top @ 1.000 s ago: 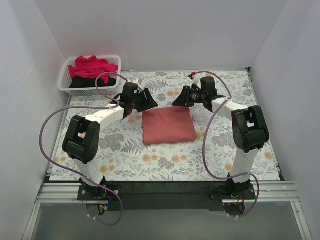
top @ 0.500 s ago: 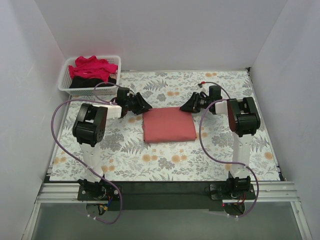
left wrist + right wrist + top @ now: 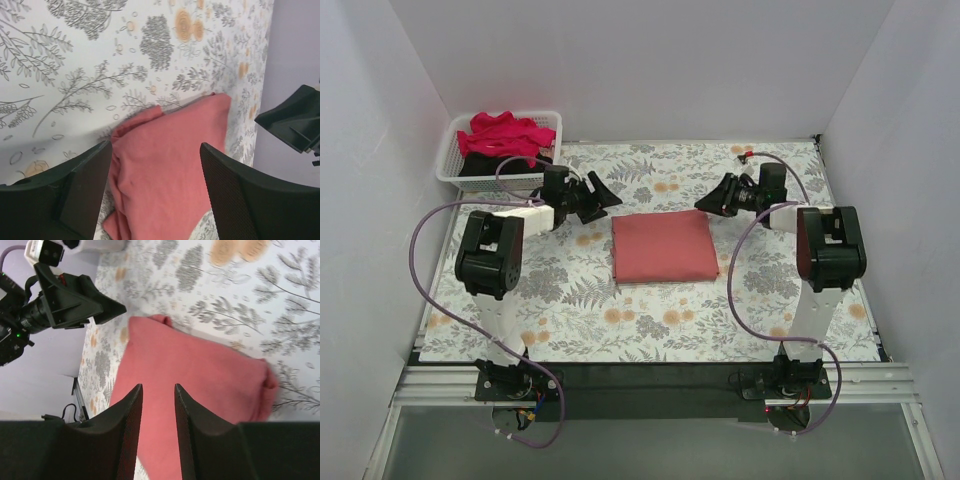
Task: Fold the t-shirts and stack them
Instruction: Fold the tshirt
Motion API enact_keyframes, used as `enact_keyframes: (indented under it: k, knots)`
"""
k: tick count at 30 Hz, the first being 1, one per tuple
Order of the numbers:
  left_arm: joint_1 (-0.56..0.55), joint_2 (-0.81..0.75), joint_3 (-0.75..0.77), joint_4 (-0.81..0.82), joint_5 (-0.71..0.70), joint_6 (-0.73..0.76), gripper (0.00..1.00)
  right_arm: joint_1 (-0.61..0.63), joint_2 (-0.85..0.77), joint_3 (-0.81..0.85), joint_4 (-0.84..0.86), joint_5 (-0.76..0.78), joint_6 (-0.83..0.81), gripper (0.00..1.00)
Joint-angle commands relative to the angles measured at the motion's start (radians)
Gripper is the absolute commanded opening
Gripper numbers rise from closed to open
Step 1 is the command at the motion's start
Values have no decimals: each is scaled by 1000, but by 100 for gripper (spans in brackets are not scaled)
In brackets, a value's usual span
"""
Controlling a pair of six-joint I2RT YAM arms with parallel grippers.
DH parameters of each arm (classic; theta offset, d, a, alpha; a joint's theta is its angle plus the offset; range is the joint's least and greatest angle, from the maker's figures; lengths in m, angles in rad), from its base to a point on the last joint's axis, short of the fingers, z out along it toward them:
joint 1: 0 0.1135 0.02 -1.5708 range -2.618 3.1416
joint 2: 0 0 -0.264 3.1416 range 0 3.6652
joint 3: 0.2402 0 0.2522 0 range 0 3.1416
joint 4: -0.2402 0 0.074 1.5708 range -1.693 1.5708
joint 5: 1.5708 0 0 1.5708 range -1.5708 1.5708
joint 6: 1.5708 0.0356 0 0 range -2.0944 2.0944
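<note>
A coral-red t-shirt (image 3: 662, 247), folded to a flat rectangle, lies mid-table on the flowered cloth. My left gripper (image 3: 608, 193) hovers just off its far left corner, jaws part open and empty; in the left wrist view (image 3: 156, 146) the t-shirt (image 3: 170, 170) lies below and between the fingers (image 3: 85, 185). Off the far right corner my right gripper (image 3: 708, 196) stands open with a narrow gap. The right wrist view (image 3: 158, 386) shows nothing between its jaws, with the t-shirt (image 3: 200, 375) beneath. A crimson-pink t-shirt (image 3: 505, 133) and a black t-shirt (image 3: 480, 166) sit in the basket.
The white slatted basket (image 3: 448, 166) stands at the far left corner, just behind my left arm. White walls close in the table on three sides. Purple cables loop beside both arms. The right gripper (image 3: 295, 120) shows at the edge of the left wrist view.
Both grippers have drawn back outward from the folded t-shirt's far corners. The left jaws spread wider, to part open. The t-shirt has shifted slightly right.
</note>
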Motion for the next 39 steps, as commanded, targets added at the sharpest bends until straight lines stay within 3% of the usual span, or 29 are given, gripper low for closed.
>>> enact_keyframes:
  k: [1, 5, 9, 11, 17, 23, 29, 33, 39]
  knots:
    - [-16, -164, 19, -61, -24, 26, 70, 3, -167, -57, 29, -6, 1, 39]
    - [-85, -310, -72, -94, -74, 43, 70, 18, -273, -172, 30, -29, 5, 39]
    - [-201, -425, -197, -92, -90, 21, 55, 44, -365, -295, 32, -38, -5, 40]
    - [-237, -449, -276, -68, -82, 9, 52, 50, -376, -362, 35, -38, -30, 39]
    - [-263, -339, -444, 92, 7, -111, 36, 47, -278, -484, 76, -9, -74, 37]
    - [-219, -273, -605, 239, 66, -239, 31, -30, -150, -561, 121, 5, -85, 36]
    - [-137, -386, -708, 181, 35, -224, 31, -51, -165, -579, 165, -29, -45, 35]
    - [-139, -517, -692, 98, 10, -198, 38, -8, -305, -564, 167, -43, -25, 36]
    - [-139, -711, -597, -129, -99, -100, 53, 229, -422, -496, 174, -21, 30, 38]
